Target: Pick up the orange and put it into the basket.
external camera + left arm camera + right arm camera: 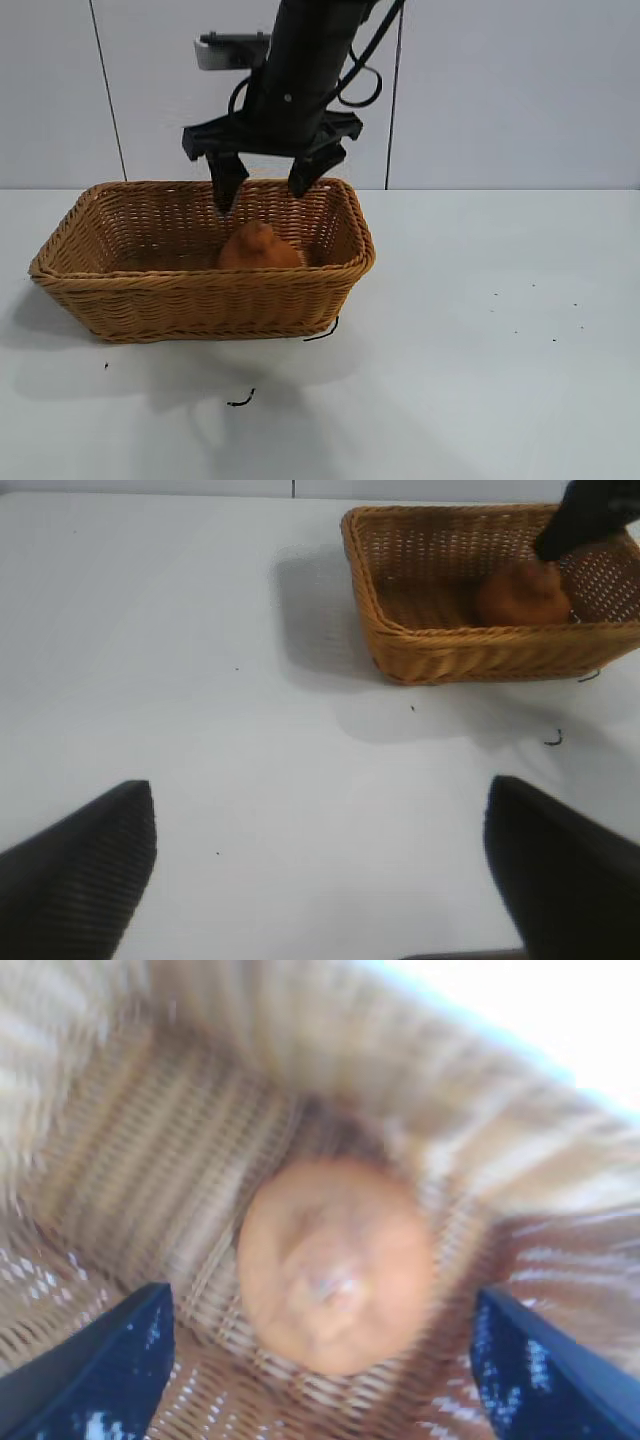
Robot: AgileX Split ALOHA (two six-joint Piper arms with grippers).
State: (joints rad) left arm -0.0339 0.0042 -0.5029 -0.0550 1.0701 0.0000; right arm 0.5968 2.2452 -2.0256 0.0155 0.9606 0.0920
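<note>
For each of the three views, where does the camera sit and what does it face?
Exterior view: raised and tilted down, facing the rig; basket with orange inside, open right gripper above it.
Left wrist view: high over the table; open left gripper in front, basket farther off.
Right wrist view: straight down into the basket; both fingertips show.
All three share the orange.

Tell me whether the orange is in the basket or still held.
In the basket. The orange rests on the floor of the basket, and the right claw hangs open above it, touching nothing.
</note>
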